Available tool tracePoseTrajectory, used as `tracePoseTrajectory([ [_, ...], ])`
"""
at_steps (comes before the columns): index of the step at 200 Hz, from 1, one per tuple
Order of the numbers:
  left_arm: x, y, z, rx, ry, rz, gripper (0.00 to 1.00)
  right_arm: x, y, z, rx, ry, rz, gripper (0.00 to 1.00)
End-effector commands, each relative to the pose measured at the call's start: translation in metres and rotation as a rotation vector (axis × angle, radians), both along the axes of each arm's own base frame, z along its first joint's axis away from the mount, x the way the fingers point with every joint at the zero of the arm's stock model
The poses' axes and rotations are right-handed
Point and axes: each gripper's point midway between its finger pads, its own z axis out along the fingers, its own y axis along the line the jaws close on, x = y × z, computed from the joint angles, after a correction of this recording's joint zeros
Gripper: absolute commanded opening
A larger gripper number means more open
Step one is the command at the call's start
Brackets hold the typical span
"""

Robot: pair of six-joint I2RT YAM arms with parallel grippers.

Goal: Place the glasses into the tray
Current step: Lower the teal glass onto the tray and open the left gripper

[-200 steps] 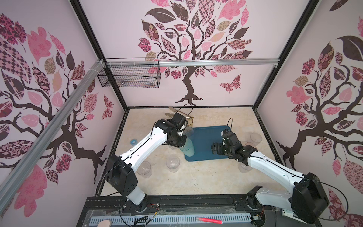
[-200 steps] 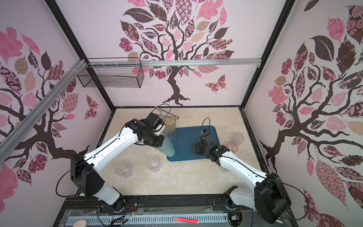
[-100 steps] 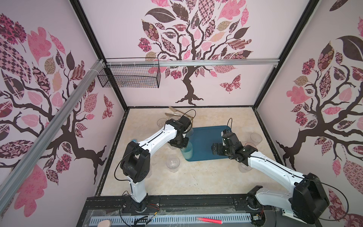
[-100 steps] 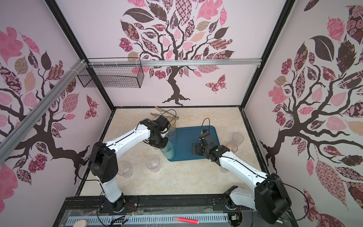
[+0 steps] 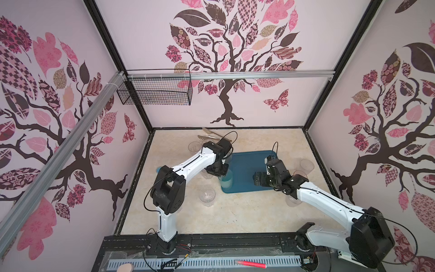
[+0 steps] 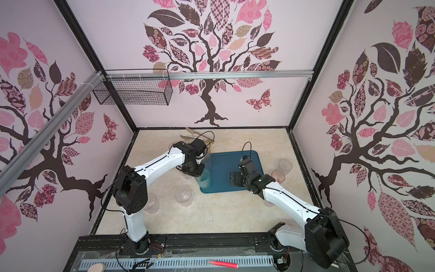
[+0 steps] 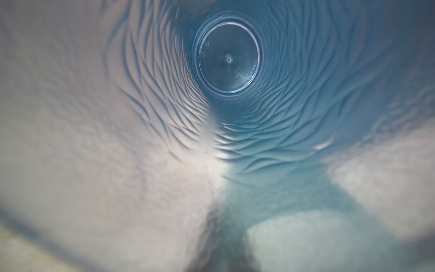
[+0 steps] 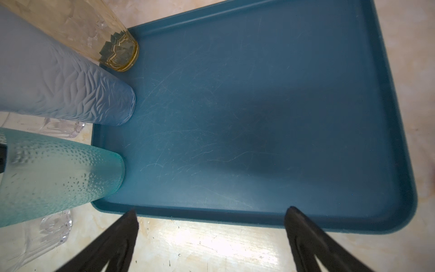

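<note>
Tray [image 5: 244, 164]: mid-table. We count three tall glasses standing along its left edge: amber glass [image 8: 94, 30], blue glass [image 8: 70, 91], and teal glass [image 5: 226, 182] at the near corner.
Left claw [image 5: 219, 170]: at the rim of the teal glass, camera looking down the blue glass's inside. It is closed, but we cannot tell whether it pinches the wall.
Right claw [image 8: 211, 210]: spread wide, empty, over the near rim.
Clear glass [image 5: 207, 196], pink glass [image 5: 299, 175]: on the table, off the tray.
</note>
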Motion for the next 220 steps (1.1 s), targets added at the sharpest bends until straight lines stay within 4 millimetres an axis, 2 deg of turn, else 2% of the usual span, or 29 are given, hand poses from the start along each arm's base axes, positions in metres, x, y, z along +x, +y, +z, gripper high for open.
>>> tracePoseTrajectory([
  [1,0.011,-0.002,0.001,0.024,-0.035,-0.011,0.00,-0.003,-0.002,-0.001,0.000,0.000,0.003,0.99],
  [47,0.020,-0.005,0.001,0.037,-0.043,-0.017,0.00,-0.005,-0.002,-0.005,0.004,0.007,0.000,0.99],
  [93,0.016,-0.003,0.009,0.029,-0.046,-0.020,0.03,-0.007,-0.003,-0.006,0.006,0.005,-0.002,1.00],
  [164,0.018,0.001,0.035,0.013,-0.114,-0.002,0.24,-0.006,0.000,-0.008,0.019,0.014,0.002,1.00],
  [220,0.015,0.006,0.073,-0.035,-0.200,0.010,0.28,-0.002,0.001,-0.003,0.022,0.006,-0.001,1.00],
])
